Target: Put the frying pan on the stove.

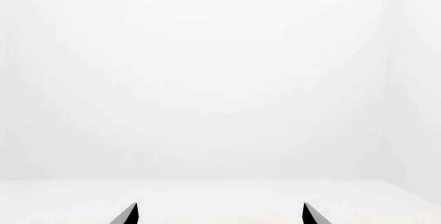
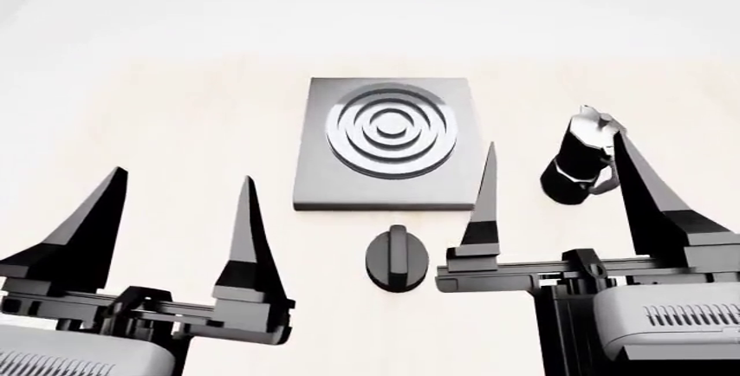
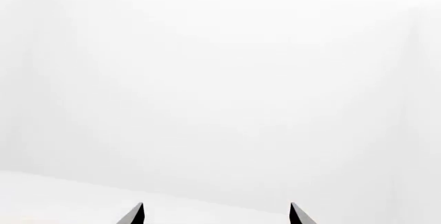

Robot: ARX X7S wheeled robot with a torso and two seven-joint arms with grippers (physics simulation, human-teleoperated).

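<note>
Stove (image 2: 335,181): grey slab with concentric raised rings, light and dark by turns. Knob (image 2: 397,259): glossy black. Moka pot (image 2: 574,168): black base, silver top. Grippers (image 2: 173,220) (image 2: 555,190): black fingers, pale grey housings. Table (image 2: 151,116): pale cream

Grey ringed stove (image 2: 387,144) — flat, bare

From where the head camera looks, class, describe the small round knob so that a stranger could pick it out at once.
Start at the stove, the flat grey square slab with raised rings in the middle of the pale table. Just in front of its near edge, towards the robot, sits the knob. It is a small round black disc with a raised bar across it, far lower than the tall black-and-silver moka pot to the stove's right.
</note>
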